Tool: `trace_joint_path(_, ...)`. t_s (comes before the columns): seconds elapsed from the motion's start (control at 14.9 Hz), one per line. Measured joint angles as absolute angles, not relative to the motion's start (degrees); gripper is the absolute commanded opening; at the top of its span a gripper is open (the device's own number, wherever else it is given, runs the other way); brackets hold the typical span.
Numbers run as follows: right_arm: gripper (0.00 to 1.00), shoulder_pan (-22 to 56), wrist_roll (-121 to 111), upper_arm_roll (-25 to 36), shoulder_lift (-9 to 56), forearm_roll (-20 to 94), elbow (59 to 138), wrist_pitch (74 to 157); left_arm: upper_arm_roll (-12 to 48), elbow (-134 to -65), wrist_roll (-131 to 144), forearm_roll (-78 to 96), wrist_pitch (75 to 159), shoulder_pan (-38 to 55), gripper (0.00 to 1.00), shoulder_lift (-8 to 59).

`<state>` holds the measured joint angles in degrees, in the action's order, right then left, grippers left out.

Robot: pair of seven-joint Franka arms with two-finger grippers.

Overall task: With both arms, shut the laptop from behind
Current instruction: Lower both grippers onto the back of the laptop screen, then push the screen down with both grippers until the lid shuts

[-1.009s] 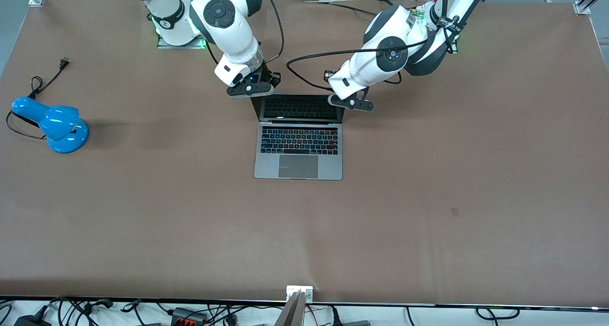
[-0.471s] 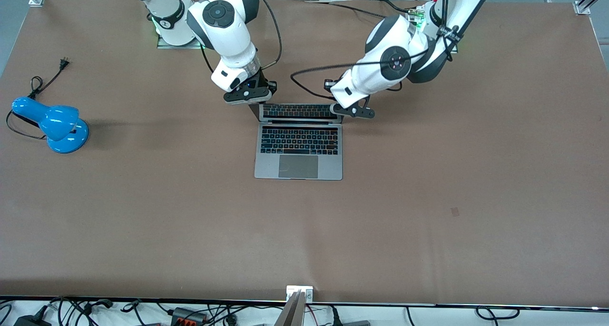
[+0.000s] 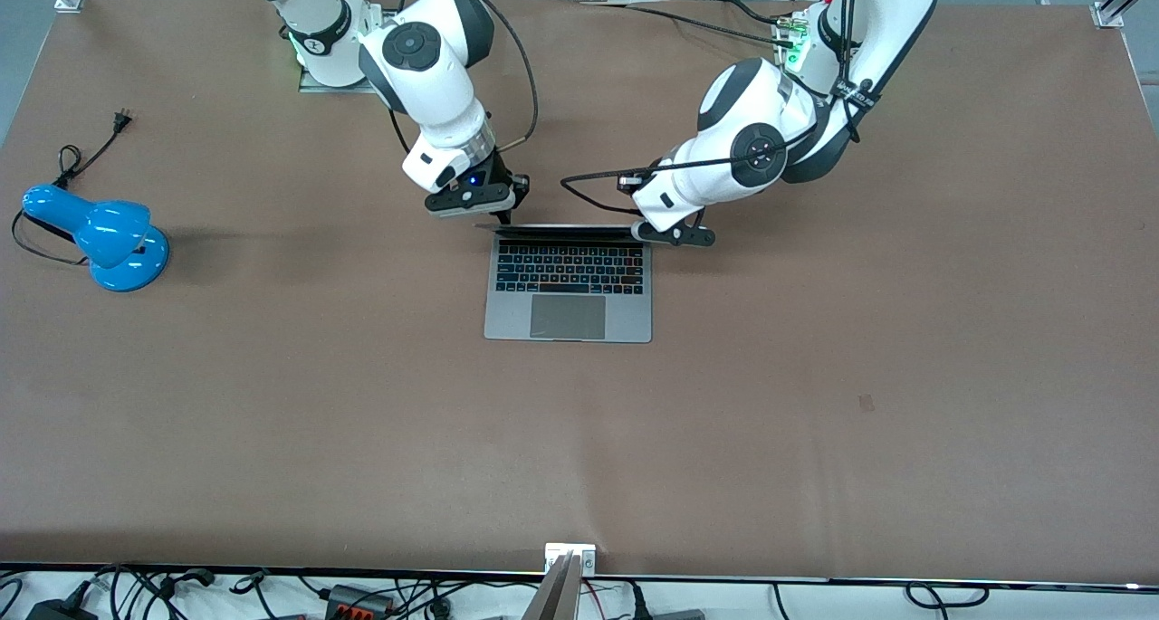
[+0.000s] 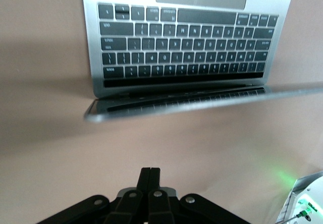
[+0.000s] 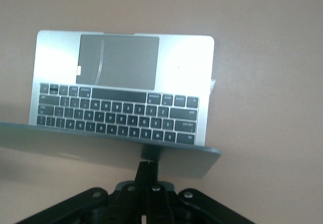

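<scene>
The space-grey laptop [image 3: 569, 317] lies open at the table's middle, its lid [image 3: 566, 229] nearly upright and seen edge-on in the front view. My right gripper [image 3: 503, 214] is shut, at the lid's corner toward the right arm's end. In the right wrist view its shut fingertips [image 5: 148, 164] touch the lid's grey back [image 5: 101, 143], with the keyboard [image 5: 118, 115] showing. My left gripper [image 3: 665, 233] is shut, by the lid's other corner. In the left wrist view its gripper [image 4: 150, 171] stands a little apart from the lid's edge [image 4: 176, 105].
A blue desk lamp [image 3: 104, 235] with a black cord lies near the right arm's end of the table. Loose black cables [image 3: 589, 163] hang from the left arm just over the table beside the lid. Brown tabletop [image 3: 579, 439] spreads toward the front camera.
Both grippers have moved toward the front camera. The lid has swung from leaning back, screen showing, to nearly upright and edge-on.
</scene>
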<state>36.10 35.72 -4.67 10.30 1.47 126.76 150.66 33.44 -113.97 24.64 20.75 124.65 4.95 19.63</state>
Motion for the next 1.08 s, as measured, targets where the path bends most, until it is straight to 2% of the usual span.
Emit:
trace_joint_path(0.27, 0.00, 35.4, 35.7, -4.3, 13.3, 1.0, 123.5, 150.7, 32.9, -111.3, 26.4, 17.1, 124.7, 4.9, 0.00, 22.9)
trace_joint_path(0.74, 0.00, 35.1, 35.7, -2.6, 17.7, -1.2, 118.3, 150.9, 31.4, -101.9, 28.1, 15.8, 121.3, 5.0, 0.00, 33.3)
trace_joint_path(1.08, 0.00, 35.0, 35.7, -1.8, 21.6, -1.7, 114.6, 151.3, 31.0, -98.8, 29.7, 11.9, 121.2, 5.8, 0.00, 36.6)
